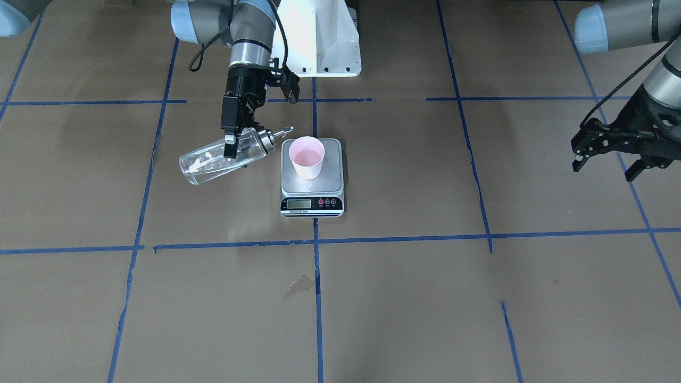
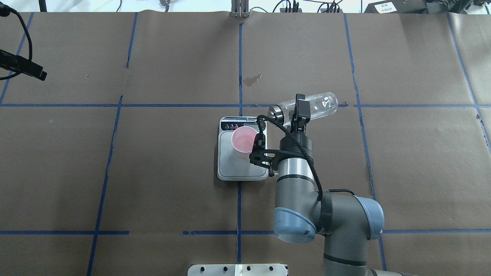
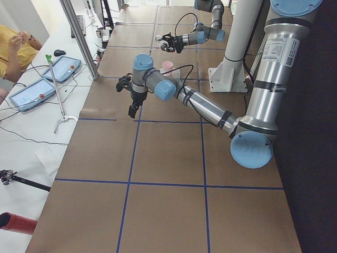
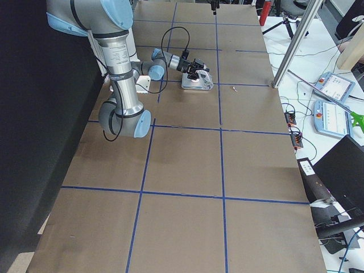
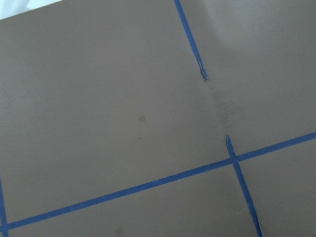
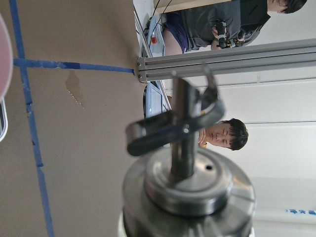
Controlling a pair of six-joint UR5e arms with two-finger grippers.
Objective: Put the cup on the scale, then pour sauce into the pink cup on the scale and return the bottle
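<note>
The cup (image 2: 244, 141) stood upright on the steel plate of the scale (image 2: 241, 170), near the middle of the counter (image 2: 153, 172), with its pink inside facing up. In the overhead view the bottle (image 2: 316, 105) hung at about 2 o'clock from the cup. It was tipped almost onto its side, base toward 3 o'clock and metal spout (image 1: 282, 131) toward 9 o'clock. The right jaws were clamped across the glass body, nearer the collar (image 6: 187, 187) than the base. The right arm (image 2: 295, 184) reached in from 5 o'clock.

In the front-facing view the spout tip lay just beside the cup's rim, at its 10 o'clock. It did not overhang the rim. The right wrist camera was mostly filled by the collar and spout, with two people (image 6: 217, 24) beyond the counter's edge.

The left jaws stood apart, holding nothing, on the left arm (image 1: 665, 80). In the overhead view they were well away from the scale, toward 10 o'clock at the counter's edge. A darker stain (image 2: 252, 79) marked the brown paper at 12 o'clock from the scale, just beside a blue tape line (image 2: 240, 57).
</note>
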